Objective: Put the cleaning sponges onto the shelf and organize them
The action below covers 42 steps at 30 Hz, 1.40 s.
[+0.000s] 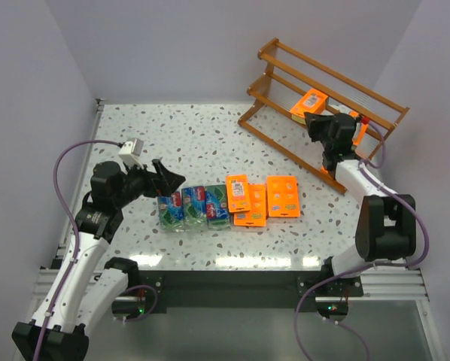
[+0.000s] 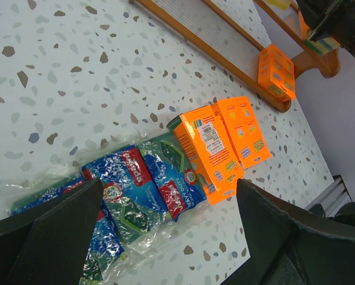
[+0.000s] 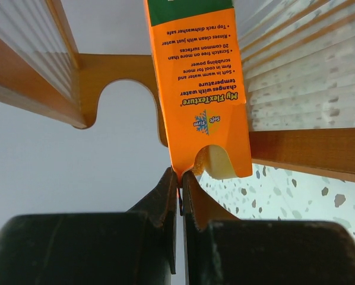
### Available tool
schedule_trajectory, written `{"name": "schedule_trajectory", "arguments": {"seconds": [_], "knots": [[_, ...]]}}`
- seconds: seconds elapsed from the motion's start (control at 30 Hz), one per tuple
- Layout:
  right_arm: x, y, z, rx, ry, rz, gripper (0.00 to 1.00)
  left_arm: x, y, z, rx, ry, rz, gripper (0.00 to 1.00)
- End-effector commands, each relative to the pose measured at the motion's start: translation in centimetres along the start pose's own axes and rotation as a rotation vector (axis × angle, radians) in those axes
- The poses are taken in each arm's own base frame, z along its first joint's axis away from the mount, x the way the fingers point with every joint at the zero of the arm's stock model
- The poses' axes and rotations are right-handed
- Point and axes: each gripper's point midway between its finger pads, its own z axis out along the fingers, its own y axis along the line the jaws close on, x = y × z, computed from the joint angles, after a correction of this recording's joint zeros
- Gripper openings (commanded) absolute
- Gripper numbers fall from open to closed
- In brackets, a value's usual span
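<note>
Right claw (image 3: pixel 178 178), pinched shut on the edge of a flat orange cardboard sponge pack (image 3: pixel 198 89), presents it end-first to the orange-brown wooden slatted shelf (image 3: pixel 302 148); left claw (image 1: pixel 168 183), wide open and empty, hovers well short of that shelf.

Just plain pale lavender walls (image 1: pixel 172 45) from 9 round to 3 o'clock, and a white speckled terrazzo tabletop (image 1: pixel 210 143), evenly lit.
</note>
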Motion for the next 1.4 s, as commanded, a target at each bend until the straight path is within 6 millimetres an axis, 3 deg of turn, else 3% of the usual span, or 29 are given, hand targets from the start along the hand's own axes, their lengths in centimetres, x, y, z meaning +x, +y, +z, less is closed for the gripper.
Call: {"name": "schedule_trajectory", "arguments": {"seconds": [0.0,0.3,0.43,0.5,0.67,1.0,1.23,1.37], "knots": [[-1.8,2.4,0.3,-0.065,-0.068,0.035,0.00,-2.1,-1.2,-0.6,0.021,-0.055,0.051,1.00],[-2.5,1.1,0.9,-0.058,-0.110,0.085,0.00,-2.1,-1.1,-0.4,0.023,-0.052,0.045,1.00],[-2.8,0.6,0.6,-0.032,-0.126,0.086,0.19,-2.2,-1.1,-0.4,0.022,-0.054,0.046,1.00],[-2.9,0.3,0.5,-0.015,-0.135,0.077,0.37,-2.1,-1.0,-0.3,0.019,-0.051,0.043,1.00],[-2.9,-0.2,0.0,0.005,-0.131,0.070,0.52,-2.1,-1.1,-0.1,0.027,-0.052,0.034,1.00],[-3.1,1.0,-3.1,-0.035,-0.128,0.069,0.60,-1.7,-1.2,-0.2,0.035,-0.057,0.013,1.00],[-0.7,2.5,-4.8,-0.075,0.029,0.033,0.61,-1.9,-1.3,0.0,0.045,-0.065,0.001,1.00],[3.2,2.2,-7.0,-0.080,0.260,-0.089,0.62,-1.8,-1.2,-0.1,0.039,-0.069,0.000,1.00]]}}
